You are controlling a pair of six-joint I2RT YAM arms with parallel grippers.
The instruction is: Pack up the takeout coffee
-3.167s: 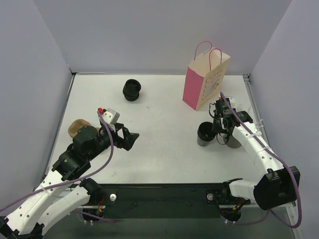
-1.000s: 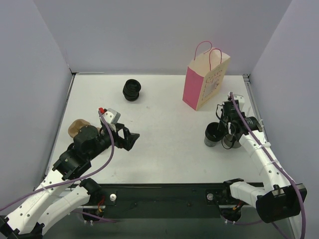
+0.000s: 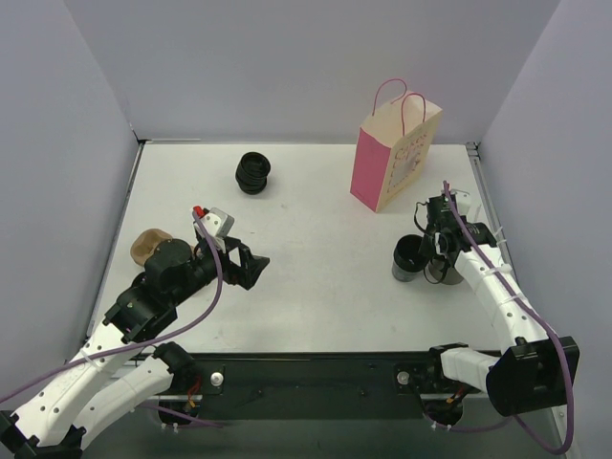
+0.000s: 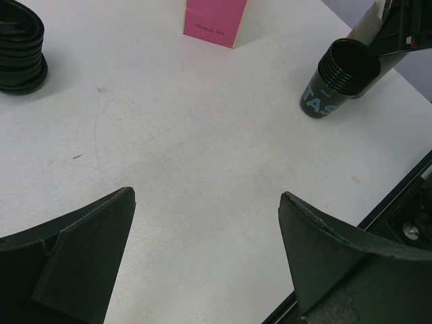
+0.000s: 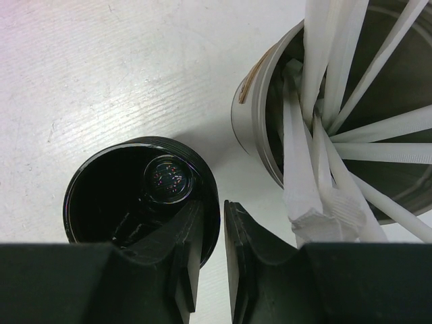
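The takeout coffee cups are a nested stack of open black cups (image 3: 405, 260) with no lid, standing right of centre; the stack also shows in the left wrist view (image 4: 331, 91) and the right wrist view (image 5: 108, 196). My right gripper (image 3: 427, 251) (image 5: 212, 206) comes down on the stack's right rim. One finger is inside, the other outside, shut on the wall with a sliver of table showing by the outer finger. My left gripper (image 3: 251, 268) (image 4: 206, 196) hovers wide open over bare table at the left, holding nothing. The pink paper bag (image 3: 382, 167) (image 4: 214, 20) stands upright behind the cups.
A grey cup of white sticks (image 3: 445, 273) (image 5: 378, 135) stands tight against the right side of my right gripper. A short ribbed black stack (image 3: 253, 172) (image 4: 17, 54) sits at the back left. A brown object (image 3: 145, 246) lies beside the left arm.
Since the earliest frame the right gripper has drawn the black cup stack a little to the right, towards the grey cup. Over the last second it has barely shifted. The left arm has stayed put.
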